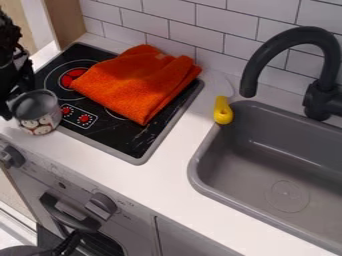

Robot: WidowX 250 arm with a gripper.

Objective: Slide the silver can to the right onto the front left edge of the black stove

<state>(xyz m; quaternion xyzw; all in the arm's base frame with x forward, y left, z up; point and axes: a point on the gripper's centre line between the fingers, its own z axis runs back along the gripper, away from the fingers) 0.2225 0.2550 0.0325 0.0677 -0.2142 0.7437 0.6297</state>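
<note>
At the left edge, the black gripper (pixel 15 95) hangs down beside a small grey metal pot (pixel 41 124) with a patterned side. Its lower part is right against the pot's left rim; whether it grips the rim is unclear. The pot stands upright at the stove's front left corner, partly over the counter. A folded orange cloth (pixel 137 82) lies across the back and right of the black stove top (pixel 123 134). On the sink's upper left rim lies a yellow object (pixel 222 111).
The grey sink (pixel 230 182) takes up the right side, with a black curved faucet (pixel 287 37) behind it. White counter (pixel 160 172) runs between stove and sink. A tiled wall (pixel 180 32) bounds the back. Knobs and an oven handle (pixel 67 212) are on the front.
</note>
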